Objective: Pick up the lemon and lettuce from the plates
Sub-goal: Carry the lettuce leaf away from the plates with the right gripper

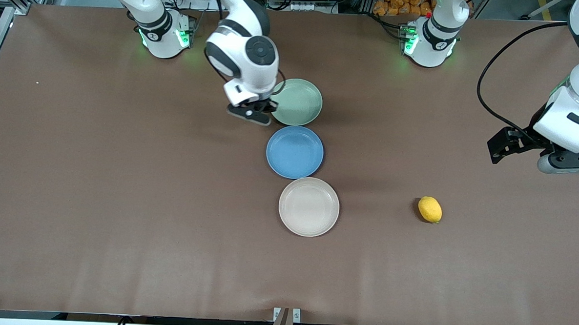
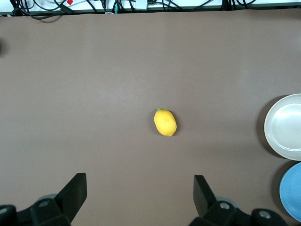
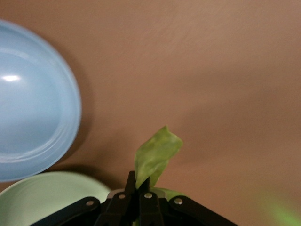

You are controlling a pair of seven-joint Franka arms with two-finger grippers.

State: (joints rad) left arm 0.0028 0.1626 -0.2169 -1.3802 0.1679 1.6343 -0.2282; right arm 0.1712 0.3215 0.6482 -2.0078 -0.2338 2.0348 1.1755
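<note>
The lemon lies on the bare table toward the left arm's end, off the plates; it also shows in the left wrist view. My left gripper hangs open and empty above the table near that end, its gap apart from the lemon. My right gripper is shut on the lettuce, a pale green leaf sticking out past its fingertips, and is held over the table at the rim of the mint green plate. The beige plate holds nothing. The lettuce is hidden in the front view.
A round blue plate sits between the mint and beige plates, the three in a row running toward the front camera. It shows in the right wrist view beside the mint plate.
</note>
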